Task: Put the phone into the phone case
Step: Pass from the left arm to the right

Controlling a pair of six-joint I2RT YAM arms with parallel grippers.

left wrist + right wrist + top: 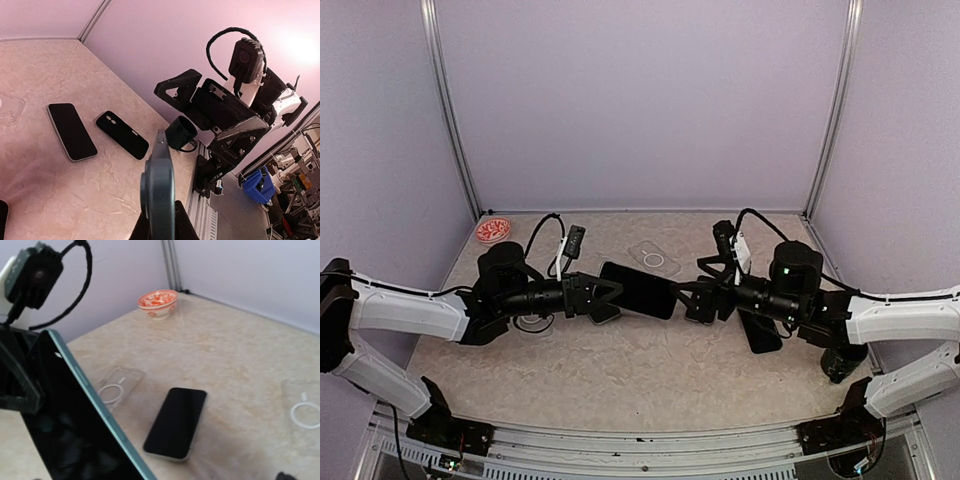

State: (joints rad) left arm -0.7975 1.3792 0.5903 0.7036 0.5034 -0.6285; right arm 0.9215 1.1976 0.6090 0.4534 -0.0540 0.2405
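Note:
My left gripper [588, 297] is shut on one end of a phone [638, 289] with a black screen and a teal edge, holding it above the table. The left wrist view shows this phone [160, 192] edge-on between the jaws. My right gripper [699, 298] stands open at the phone's other end, jaws wide apart, and the phone [65, 430] fills the lower left of its view. A black phone case [760, 333] [122, 134] lies under the right arm. One clear phone case [655, 257] [302, 412] lies behind the grippers, and a second clear case [117, 385] lies beneath the left arm.
A second phone [176, 422] lies flat below the left gripper, and another phone [72, 131] lies beside the black case. A red bowl [492, 231] [158, 302] sits at the back left. A black cup [840, 362] [181, 134] stands at the near right by the rail.

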